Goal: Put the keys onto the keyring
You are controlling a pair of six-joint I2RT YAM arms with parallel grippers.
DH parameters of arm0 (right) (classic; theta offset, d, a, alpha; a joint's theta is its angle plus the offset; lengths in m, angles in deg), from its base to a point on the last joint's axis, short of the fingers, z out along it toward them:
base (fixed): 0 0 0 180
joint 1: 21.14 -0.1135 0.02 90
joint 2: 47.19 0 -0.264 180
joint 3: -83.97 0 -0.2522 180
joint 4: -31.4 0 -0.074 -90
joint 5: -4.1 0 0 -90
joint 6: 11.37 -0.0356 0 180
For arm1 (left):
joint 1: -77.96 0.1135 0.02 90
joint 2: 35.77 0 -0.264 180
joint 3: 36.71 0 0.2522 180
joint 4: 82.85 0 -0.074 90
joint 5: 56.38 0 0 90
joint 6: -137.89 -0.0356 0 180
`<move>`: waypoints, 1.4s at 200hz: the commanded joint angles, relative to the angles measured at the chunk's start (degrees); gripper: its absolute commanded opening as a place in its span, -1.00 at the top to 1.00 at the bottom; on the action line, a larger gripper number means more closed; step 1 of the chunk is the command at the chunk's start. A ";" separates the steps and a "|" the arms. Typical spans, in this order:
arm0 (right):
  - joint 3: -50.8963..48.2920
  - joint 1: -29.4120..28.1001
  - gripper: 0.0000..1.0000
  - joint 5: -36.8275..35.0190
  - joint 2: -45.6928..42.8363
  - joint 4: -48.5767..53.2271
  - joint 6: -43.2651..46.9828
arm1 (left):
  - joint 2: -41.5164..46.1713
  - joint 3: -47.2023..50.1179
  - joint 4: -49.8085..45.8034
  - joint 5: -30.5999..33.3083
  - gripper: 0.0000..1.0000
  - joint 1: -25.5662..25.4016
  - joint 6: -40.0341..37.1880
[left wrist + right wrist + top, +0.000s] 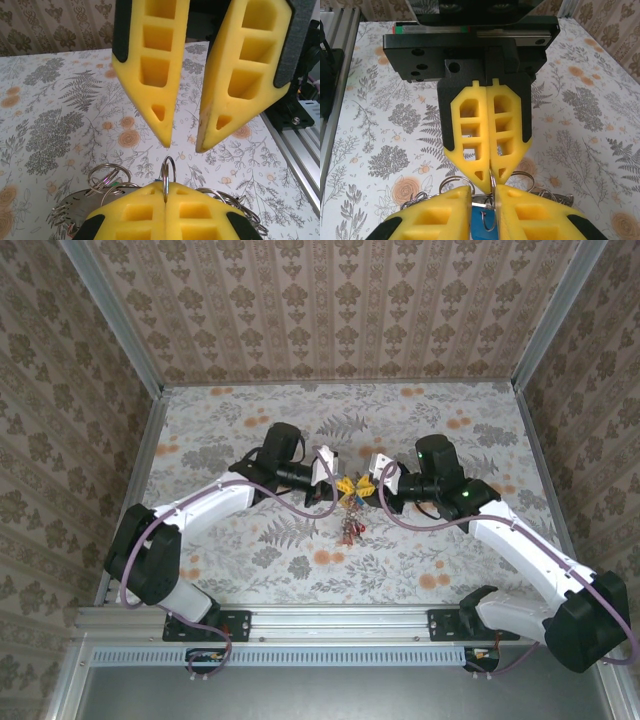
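So the left claw (165,192) is clamped shut on the ring (166,175) mid counter (250,560), the right claw (184,145) sits slightly open just across from it with the blue key (481,225) showing in its gap, so I'd hold the ring dead steady and nudge the key's hole onto the wire slowly.

Damask-papered walls (340,300) enclose a floral-patterned table (420,570) in even light.

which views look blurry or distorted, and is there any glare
Top external: even light, no glare, walls splay from wide-angle distortion. Left wrist: pinched ring sharp, near jaws slightly soft. Right wrist: near jaws soft, tablecloth sharp.
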 commanded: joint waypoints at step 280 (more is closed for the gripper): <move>9.61 -1.85 1.00 -4.59 6.22 13.43 3.05 | -1.79 -9.98 -19.16 6.88 0.86 -3.64 -14.57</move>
